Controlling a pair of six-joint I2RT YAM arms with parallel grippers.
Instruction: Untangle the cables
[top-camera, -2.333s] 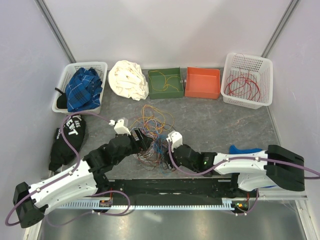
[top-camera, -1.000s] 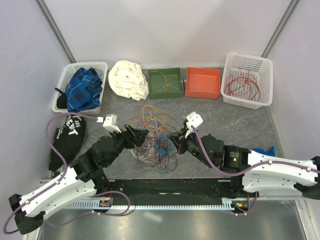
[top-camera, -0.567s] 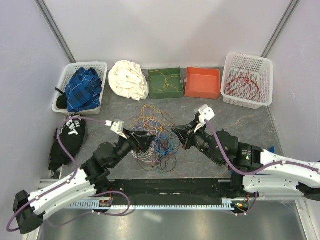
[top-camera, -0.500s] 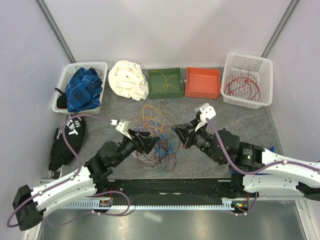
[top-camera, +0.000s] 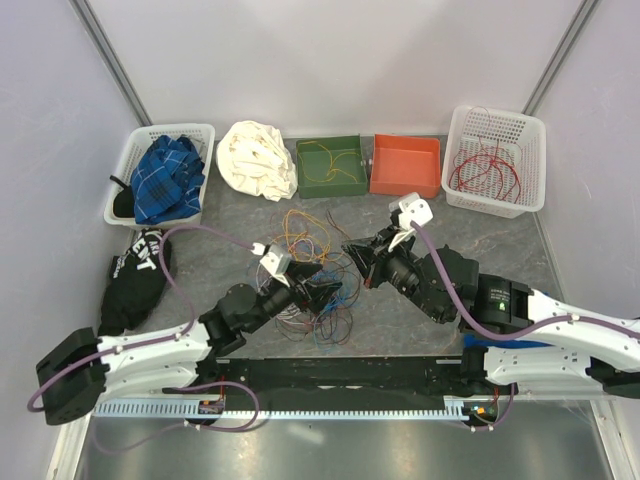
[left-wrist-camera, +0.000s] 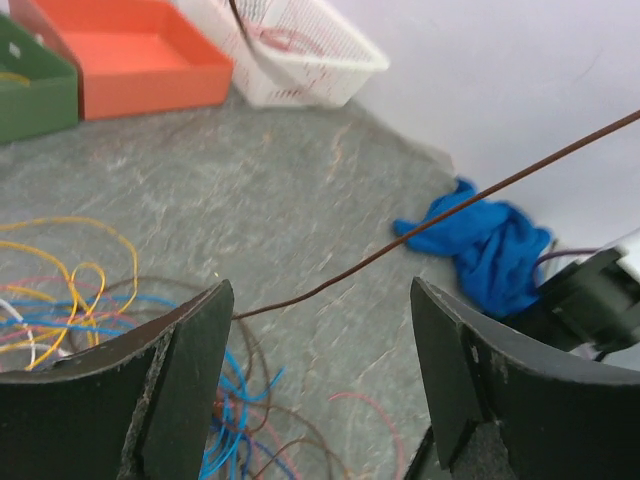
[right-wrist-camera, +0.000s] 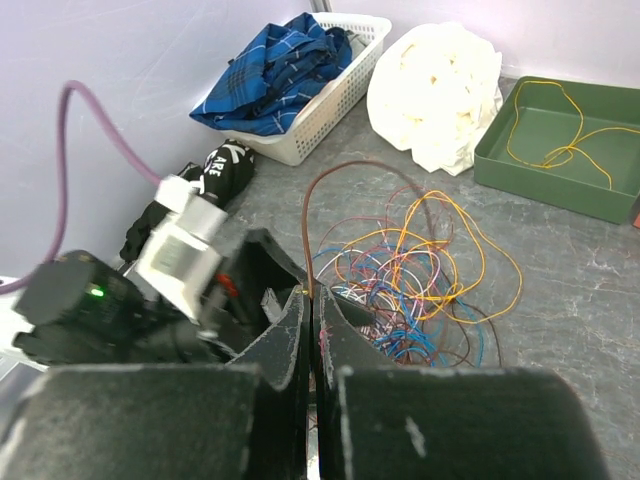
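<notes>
My right gripper is clamped on a brown cable above the heap of cables; my left gripper is spread apart, this cable passing through the gap.

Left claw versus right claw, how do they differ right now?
The left claw is open, its fingers wide apart; the right claw is shut, its fingers pressed together. The right claw pinches a brown cable; the left claw grips nothing, and a brown cable merely crosses its gap. Shared: both are black and sit at the tangle of cables, facing each other.
</notes>
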